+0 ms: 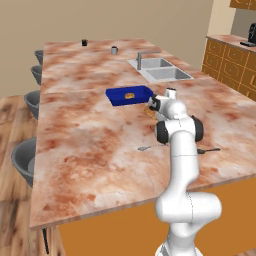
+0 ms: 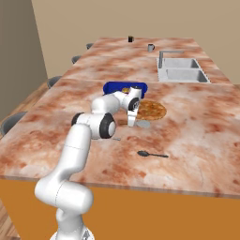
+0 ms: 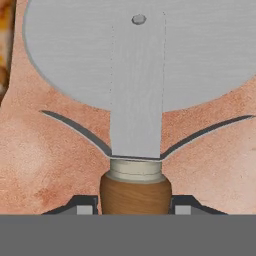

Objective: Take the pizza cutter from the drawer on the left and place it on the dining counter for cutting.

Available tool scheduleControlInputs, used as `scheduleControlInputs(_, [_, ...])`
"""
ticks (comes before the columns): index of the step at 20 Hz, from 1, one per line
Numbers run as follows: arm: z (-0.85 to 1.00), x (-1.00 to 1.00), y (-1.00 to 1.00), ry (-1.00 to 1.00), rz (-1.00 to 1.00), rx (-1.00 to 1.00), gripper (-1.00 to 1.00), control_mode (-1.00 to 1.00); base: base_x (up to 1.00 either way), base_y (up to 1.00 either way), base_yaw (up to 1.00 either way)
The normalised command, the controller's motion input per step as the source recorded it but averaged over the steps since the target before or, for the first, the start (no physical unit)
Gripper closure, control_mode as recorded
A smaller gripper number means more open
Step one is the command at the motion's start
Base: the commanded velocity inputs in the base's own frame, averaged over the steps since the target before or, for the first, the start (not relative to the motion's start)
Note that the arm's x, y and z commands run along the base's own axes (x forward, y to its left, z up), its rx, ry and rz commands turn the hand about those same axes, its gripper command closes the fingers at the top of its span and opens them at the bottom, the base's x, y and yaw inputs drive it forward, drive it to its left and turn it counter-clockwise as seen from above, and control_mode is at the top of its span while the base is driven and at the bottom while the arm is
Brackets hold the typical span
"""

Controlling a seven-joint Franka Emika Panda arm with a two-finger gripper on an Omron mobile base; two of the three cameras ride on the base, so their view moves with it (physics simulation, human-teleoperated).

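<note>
Gripper (image 3: 135, 202) clamps the pizza cutter (image 3: 137, 75) over the dining counter (image 2: 197, 136); blue tray (image 2: 123, 87) (food inside) sits mid-counter beside the pizza (image 2: 152, 110).

A blue tray (image 1: 129, 95) is lying mid-worktop with a small round pastry (image 1: 129, 95) sitting inside it. A pizza (image 2: 152, 109) is resting just beside the tray. A dark spoon (image 2: 152, 154) is lying near the front edge. A grey cup (image 1: 114, 50) and a black cup (image 1: 84, 43) are standing at the far end. Grey stools (image 1: 22, 159) are lining the left side.
</note>
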Motion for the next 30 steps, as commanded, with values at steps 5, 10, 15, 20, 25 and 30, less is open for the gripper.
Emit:
scheduleControlInputs(5, [-0.05, 0.00, 0.00, 0.00, 0.00, 0.00, -1.00, -1.00, 0.00, 0.00, 0.00])
scheduleControlInputs(10, [0.23, 0.00, 0.00, 0.00, 0.00, 0.00, -1.00, -1.00, 0.00, 0.00, 0.00])
scheduleControlInputs(15, [0.70, -0.05, 0.00, 0.00, -0.01, 0.00, -1.00, -1.00, 0.00, 0.00, 0.00])
scheduleControlInputs(20, [0.42, -0.68, 0.29, 0.00, 0.06, -0.03, -1.00, -1.00, 0.00, 0.00, 0.00])
scheduleControlInputs(25, [0.00, -1.00, 0.66, -0.01, 0.37, -0.08, -1.00, -1.00, 0.00, 0.00, 0.00])
scheduleControlInputs(30, [0.00, -1.00, 0.15, -0.13, 0.51, -0.03, -1.00, -1.00, 0.00, 0.00, 0.00])
